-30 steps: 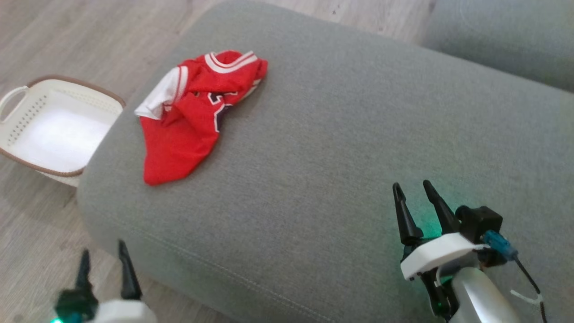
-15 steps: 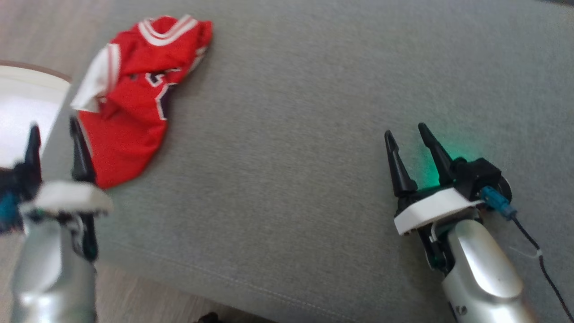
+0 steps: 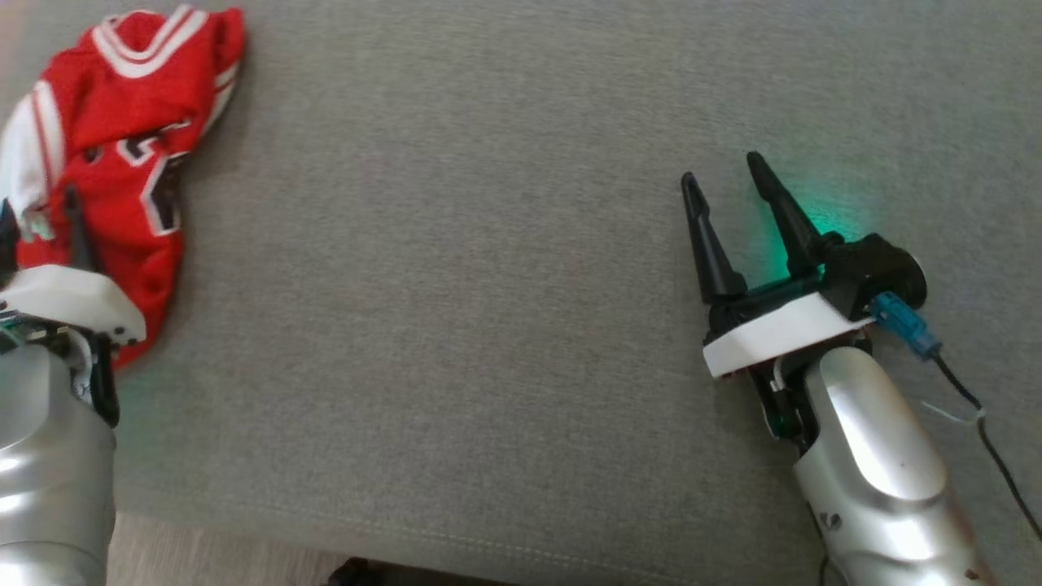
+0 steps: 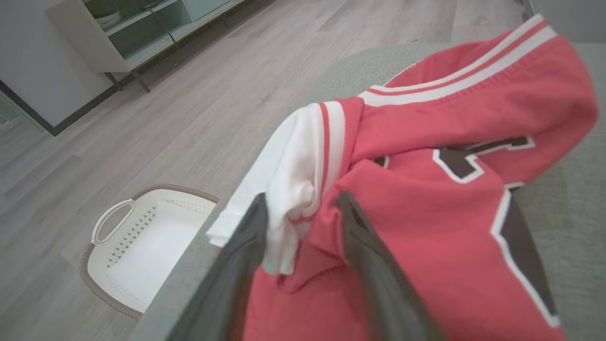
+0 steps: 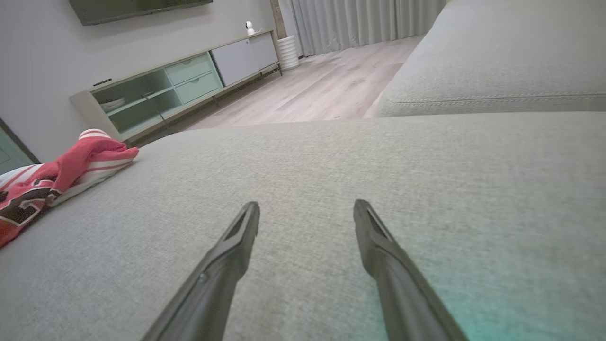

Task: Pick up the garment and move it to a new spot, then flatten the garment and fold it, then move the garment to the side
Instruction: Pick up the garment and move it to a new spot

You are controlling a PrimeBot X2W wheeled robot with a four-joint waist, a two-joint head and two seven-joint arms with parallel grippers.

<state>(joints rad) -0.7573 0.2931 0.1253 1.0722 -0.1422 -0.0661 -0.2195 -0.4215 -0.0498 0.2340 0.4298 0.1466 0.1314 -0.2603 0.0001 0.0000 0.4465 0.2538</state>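
— So, where is the garment [image 3: 122, 146] lying just now?
— It is lying crumpled near the left edge of the grey cushion [image 3: 456, 244], red with white striped trim and dark lettering. The left gripper [image 4: 301, 201] is sitting right at it, with its two fingers standing apart and a white fold of the cloth bunching between them.
— Is it pinching that fold?
— The fingers are looking spread, not pressed together. Whether they are touching the cloth, I cannot tell.
— And the right gripper [image 3: 720, 167]?
— It is hovering over bare cushion well to the right of the garment, with its fingers spread wide and nothing between them. A green glow is showing on the fabric beside it.
— What is lying around?
— A white basket [image 4: 134, 231] is sitting on the wooden floor [image 4: 189, 94] just beyond the cushion's edge, near the garment. A low cabinet [image 5: 165, 90] is standing against the far wall. Nothing is lying on the cushion between the garment and the right gripper.
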